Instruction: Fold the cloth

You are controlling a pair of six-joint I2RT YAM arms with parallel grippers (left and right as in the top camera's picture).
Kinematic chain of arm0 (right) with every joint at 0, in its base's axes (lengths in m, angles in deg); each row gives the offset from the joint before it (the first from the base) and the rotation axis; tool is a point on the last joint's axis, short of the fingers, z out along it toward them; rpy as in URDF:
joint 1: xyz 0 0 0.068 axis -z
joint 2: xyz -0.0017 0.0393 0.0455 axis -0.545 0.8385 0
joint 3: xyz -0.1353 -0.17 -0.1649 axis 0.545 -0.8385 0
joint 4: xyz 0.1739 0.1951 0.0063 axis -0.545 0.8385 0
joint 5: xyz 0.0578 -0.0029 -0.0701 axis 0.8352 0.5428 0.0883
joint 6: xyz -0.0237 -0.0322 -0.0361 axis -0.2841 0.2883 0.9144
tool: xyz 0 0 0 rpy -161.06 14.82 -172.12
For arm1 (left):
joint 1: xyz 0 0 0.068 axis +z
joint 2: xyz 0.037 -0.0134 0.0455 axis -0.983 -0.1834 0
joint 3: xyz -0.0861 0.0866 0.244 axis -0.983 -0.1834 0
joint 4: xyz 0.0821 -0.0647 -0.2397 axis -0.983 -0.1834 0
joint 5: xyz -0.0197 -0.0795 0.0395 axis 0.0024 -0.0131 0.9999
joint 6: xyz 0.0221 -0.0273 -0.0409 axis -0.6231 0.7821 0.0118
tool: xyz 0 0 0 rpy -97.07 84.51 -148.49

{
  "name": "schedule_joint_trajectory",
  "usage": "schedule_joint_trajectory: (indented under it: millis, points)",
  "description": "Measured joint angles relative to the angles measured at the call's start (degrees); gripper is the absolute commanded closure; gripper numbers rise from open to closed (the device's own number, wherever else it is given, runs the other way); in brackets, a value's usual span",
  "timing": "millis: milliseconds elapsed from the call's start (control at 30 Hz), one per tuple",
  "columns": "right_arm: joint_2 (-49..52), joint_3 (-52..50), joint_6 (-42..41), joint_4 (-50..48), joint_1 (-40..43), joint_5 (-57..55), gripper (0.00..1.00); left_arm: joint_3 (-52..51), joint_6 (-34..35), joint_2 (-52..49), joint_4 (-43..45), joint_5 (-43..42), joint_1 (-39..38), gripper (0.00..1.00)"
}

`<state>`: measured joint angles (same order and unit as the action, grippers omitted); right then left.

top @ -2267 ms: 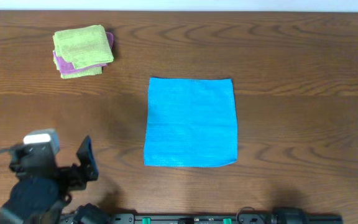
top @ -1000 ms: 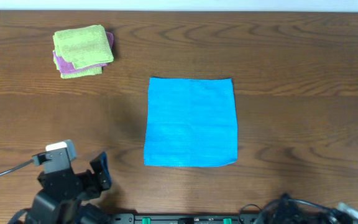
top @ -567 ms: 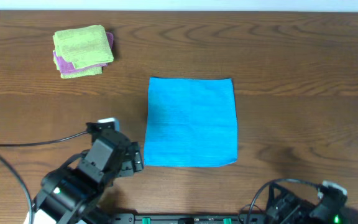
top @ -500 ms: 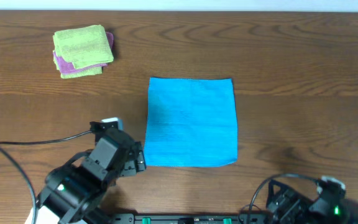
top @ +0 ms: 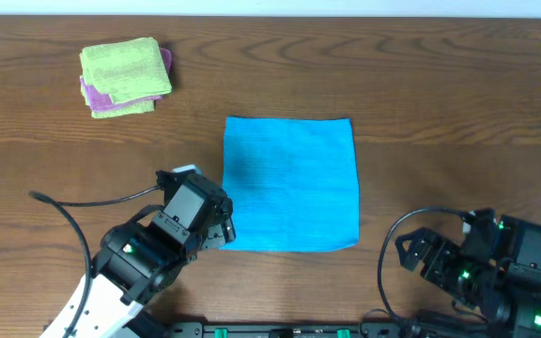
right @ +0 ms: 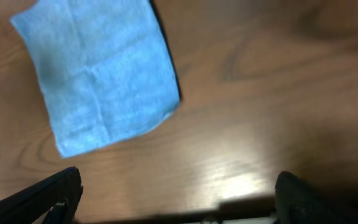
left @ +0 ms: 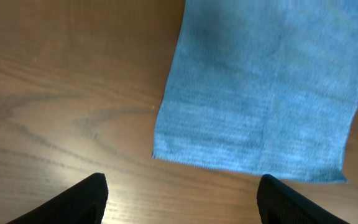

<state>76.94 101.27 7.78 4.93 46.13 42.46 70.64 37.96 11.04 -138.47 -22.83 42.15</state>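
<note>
**A:** How does the overhead view look?

**B:** Bright and even, and sharp throughout. The table (top: 440,75) has a mild sheen, and the cloth (top: 289,183) reads as saturated blue with barely any shadow.

**A:** And the 2 wrist views?

**B:** The left one is fairly crisp, with the weave legible. The fingers (left: 73,202) of the left pincer (left: 182,183) are black silhouettes, and pale glare lies on the wood beside the left finger. The right view is blurred: the cloth edges are soft, a whitish glare patch sits on the near wood, and the far right corner is dim.
</note>
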Motion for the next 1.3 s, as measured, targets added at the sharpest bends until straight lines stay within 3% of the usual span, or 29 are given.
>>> schedule_joint_trajectory:
  millis: [300,633,800,1000,1100,1233,1300]
  points:
    - [0.09,7.1,-8.24,-2.78,-14.71,-19.12,0.01,0.0,-1.9,-0.63,4.42,1.2,1.92,0.1]
    - [4.2,11.82,-9.81,-1.92,-15.93,-33.97,0.01,0.0,-2.56,-0.63,4.57,1.27,1.92,0.08]
    - [7.28,11.82,-8.15,-1.7,-15.85,-30.49,0.04,0.0,-3.13,-0.81,4.42,0.94,1.92,0.15]
    - [8.55,11.54,-7.28,-0.42,-15.85,-21.14,0.09,0.0,-3.26,-3.21,3.32,-0.92,1.92,0.14]
    - [10.25,9.55,-6.99,-0.39,-15.87,-17.11,0.18,0.0,-2.29,-5.75,2.47,-1.2,2.01,0.09]
    - [13.0,7.3,-7.02,-0.35,-15.87,-14.56,0.19,0.0,0.37,-7.76,2.58,-1.6,2.4,0.02]
    - [13.33,7.17,-7.02,-0.7,-15.87,-14.05,0.19,0.0,1.31,-7.8,2.8,-1.07,2.4,0.05]
